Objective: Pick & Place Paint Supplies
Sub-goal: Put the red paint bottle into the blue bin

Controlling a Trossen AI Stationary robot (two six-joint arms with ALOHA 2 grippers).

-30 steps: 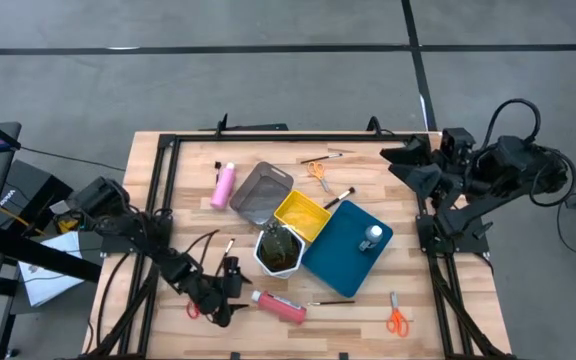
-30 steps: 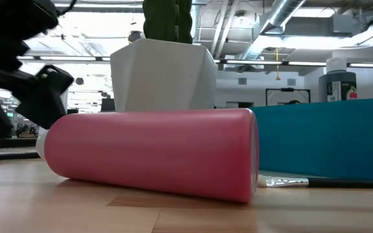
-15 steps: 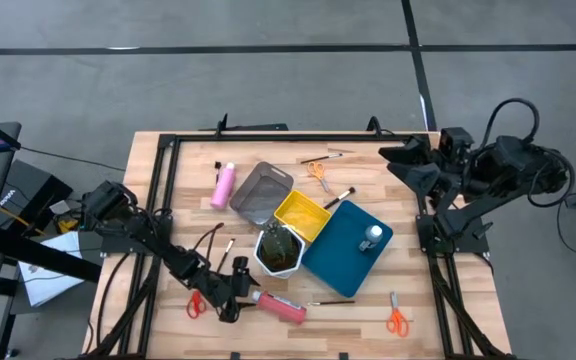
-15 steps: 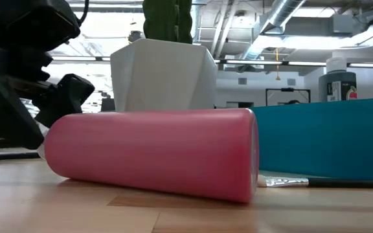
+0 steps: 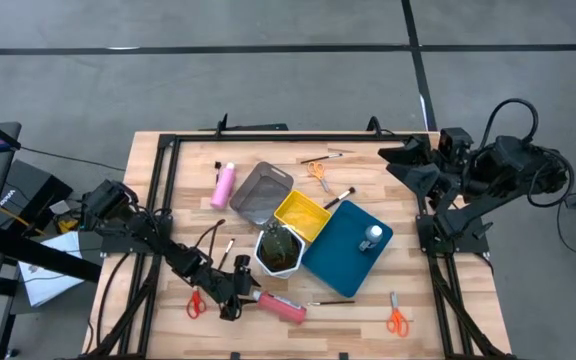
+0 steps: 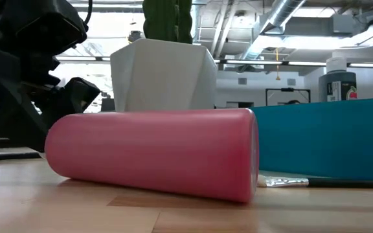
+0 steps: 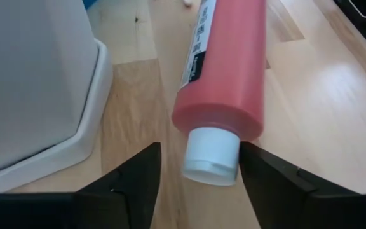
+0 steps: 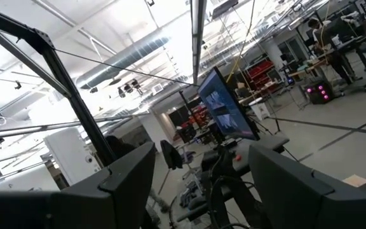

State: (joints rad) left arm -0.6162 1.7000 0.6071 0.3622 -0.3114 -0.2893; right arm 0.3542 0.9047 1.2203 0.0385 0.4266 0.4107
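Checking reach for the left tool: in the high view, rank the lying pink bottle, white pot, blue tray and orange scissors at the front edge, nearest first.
From the left tool:
1. Lying pink bottle, right beside it.
2. White pot, just behind.
3. Blue tray, farther right.
4. Orange scissors, front right.

Honestly we can't read a single word anywhere here. The pink bottle (image 7: 224,60) lying on the table has a white label strip (image 7: 199,48) down its side with dark print, but the lettering is too small for us to make out. The small grey bottle (image 6: 337,79) behind the blue tray's wall shows a bit of red and white on its label, again nothing legible. We also see a monitor (image 8: 224,107) out in the room, with its screen content unreadable.
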